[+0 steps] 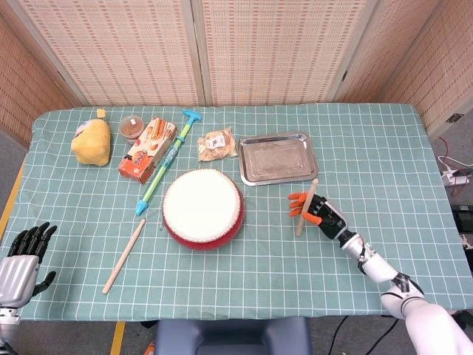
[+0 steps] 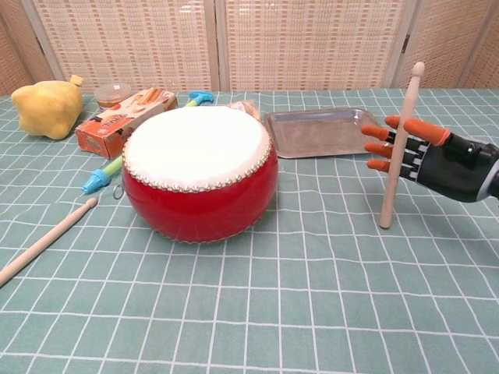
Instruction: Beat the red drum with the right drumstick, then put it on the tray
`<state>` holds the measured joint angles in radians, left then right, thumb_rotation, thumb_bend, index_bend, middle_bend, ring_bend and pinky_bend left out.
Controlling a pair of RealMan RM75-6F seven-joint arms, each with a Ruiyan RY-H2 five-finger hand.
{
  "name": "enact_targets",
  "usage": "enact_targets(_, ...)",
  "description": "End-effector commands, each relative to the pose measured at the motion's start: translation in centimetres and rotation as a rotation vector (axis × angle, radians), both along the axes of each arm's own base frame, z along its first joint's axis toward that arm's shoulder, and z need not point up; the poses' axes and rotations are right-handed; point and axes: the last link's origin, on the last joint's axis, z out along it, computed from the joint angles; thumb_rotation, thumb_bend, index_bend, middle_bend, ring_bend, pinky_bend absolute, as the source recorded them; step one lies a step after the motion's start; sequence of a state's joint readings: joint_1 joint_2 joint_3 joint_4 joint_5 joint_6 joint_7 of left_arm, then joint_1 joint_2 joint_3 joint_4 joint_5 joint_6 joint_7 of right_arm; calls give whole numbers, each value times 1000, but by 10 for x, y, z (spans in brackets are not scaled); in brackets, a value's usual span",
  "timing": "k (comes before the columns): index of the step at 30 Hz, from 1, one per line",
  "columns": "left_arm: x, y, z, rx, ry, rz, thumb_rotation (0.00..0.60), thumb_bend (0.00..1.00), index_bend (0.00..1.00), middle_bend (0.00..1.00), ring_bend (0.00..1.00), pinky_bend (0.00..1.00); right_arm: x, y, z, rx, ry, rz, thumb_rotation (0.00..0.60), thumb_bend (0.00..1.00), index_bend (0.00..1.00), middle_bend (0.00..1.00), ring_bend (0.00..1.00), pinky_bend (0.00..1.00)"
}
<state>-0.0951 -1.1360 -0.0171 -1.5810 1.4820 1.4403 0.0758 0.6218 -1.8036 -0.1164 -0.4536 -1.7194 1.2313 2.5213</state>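
The red drum (image 1: 202, 208) (image 2: 199, 174) with its white skin sits mid-table. My right hand (image 1: 320, 211) (image 2: 433, 158), black with orange fingertips, holds the right drumstick (image 1: 305, 207) (image 2: 399, 146) nearly upright, to the right of the drum and apart from it. The stick's lower end is at the tablecloth. The metal tray (image 1: 277, 157) (image 2: 318, 132) lies behind the hand and is empty. A second drumstick (image 1: 124, 256) (image 2: 45, 241) lies on the cloth left of the drum. My left hand (image 1: 21, 257) hangs open at the table's near left edge.
At the back left are a yellow plush toy (image 1: 92, 140), a small jar (image 1: 132, 127), an orange snack box (image 1: 147, 149), a blue-green pump toy (image 1: 166, 161) and a snack bag (image 1: 216, 144). A folding screen stands behind the table.
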Motion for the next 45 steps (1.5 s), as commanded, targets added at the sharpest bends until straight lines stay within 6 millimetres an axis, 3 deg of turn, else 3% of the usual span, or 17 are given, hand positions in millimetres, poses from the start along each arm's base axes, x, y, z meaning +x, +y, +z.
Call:
enact_targets(1,0,0,-1,-2,0,0,600,237,0,0,0,12,-2,3,-1,4,28,17,600,184,473,310,338,398)
enact_targets(16,-1,0,-4,-15,-7,4,600,239,0,0,0,12,-10,30,-12,26,130,93,600,183,515,344,360,404)
enact_targets(22,-1,0,-4,-14,-7,1,600,239,0,0,0,11,-14,35,-19,34,156,64,600,183,588,403,414,440)
enact_targets(28,-2,-1,-4,-14,-10,7,600,239,0,0,0,10,-10,38,-31,50,193,77,600,183,707,540,583,594)
enact_targets(37,-4,0,-5,-18,-11,10,600,237,0,0,0,4,0,41,-46,55,226,94,600,139,915,815,955,988)
enact_targets(41,-5,0,-5,-16,-10,11,600,238,0,0,0,4,4,42,-46,41,222,96,600,139,993,890,1000,1000)
enact_targets(45,-4,1,-5,-18,-10,10,600,238,0,0,0,4,9,42,-41,22,206,112,600,139,1000,924,1000,1000)
